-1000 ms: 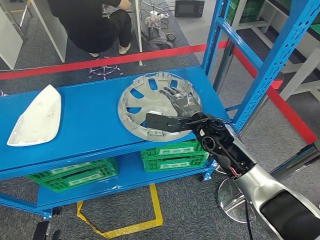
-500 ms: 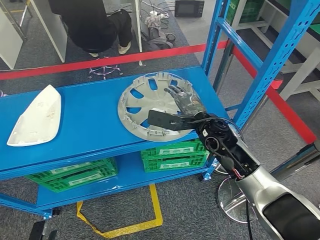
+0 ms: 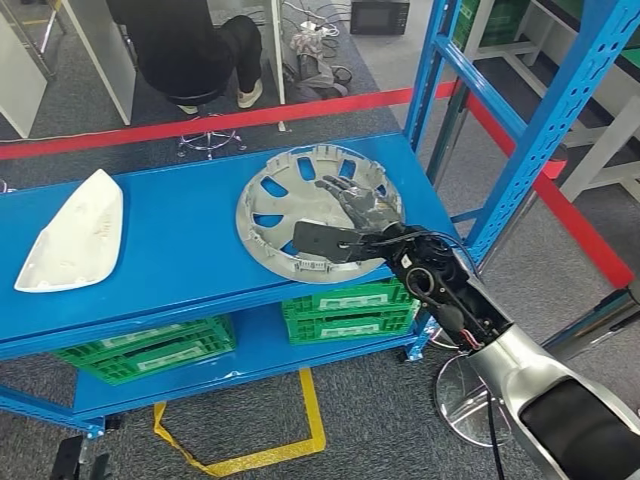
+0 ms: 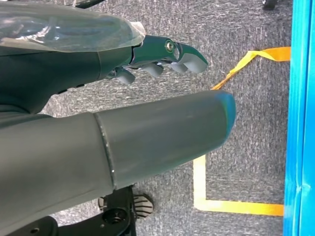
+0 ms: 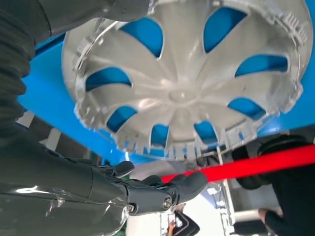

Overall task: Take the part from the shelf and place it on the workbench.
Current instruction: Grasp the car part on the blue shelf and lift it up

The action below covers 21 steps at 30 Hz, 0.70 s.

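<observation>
White moulded cover [image 3: 74,233]: far left of the blue shelf [image 3: 181,250], lying loose, well apart from the rest

Green crates [image 3: 147,348]: two stacks of two on the lower tier, contents not discernible

Left hand [image 4: 163,54]: hanging over grey floor, fingers loosely curled, holding nothing; how far closed cannot be told

Hubcap [image 3: 302,205]: silver spoked wheel cover, flat on the shelf's right half, inner side with clip tabs facing up. Judged light, thin, rigid plastic, smooth and liable to slip; tabs look breakable. Best taken at the rim or through a spoke opening

Right hand [image 3: 355,215]: spread wide above the hubcap's near-right portion, thumb apart from fingers, nothing grasped; contact cannot be told
</observation>
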### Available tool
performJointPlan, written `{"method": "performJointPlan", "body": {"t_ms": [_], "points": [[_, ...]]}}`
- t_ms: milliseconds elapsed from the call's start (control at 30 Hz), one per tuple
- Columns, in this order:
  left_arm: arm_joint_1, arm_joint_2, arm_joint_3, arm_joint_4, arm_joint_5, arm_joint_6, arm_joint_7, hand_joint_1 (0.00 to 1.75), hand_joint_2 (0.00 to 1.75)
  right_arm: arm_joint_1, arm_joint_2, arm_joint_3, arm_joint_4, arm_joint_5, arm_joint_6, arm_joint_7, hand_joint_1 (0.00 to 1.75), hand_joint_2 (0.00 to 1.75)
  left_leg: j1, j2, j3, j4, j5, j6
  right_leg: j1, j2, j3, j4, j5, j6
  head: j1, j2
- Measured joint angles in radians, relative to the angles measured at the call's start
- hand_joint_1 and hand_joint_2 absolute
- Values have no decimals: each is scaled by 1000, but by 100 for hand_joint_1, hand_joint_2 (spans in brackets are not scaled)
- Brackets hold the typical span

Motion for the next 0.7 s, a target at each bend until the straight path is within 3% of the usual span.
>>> {"method": "performJointPlan", "body": {"t_ms": [300,700], "points": [[8,24,22,0,6,2,0,0,0,2,47,53,148,21,-25,-29,0,175,0,0,0,0,0,0,3,0,0,0,-1,-1,0,0],[34,76,29,0,9,2,1,0,0,56,53,77,181,-1,-2,17,0,175,1,0,0,0,-1,-1,3,0,-2,0,-2,-3,0,0]]}}
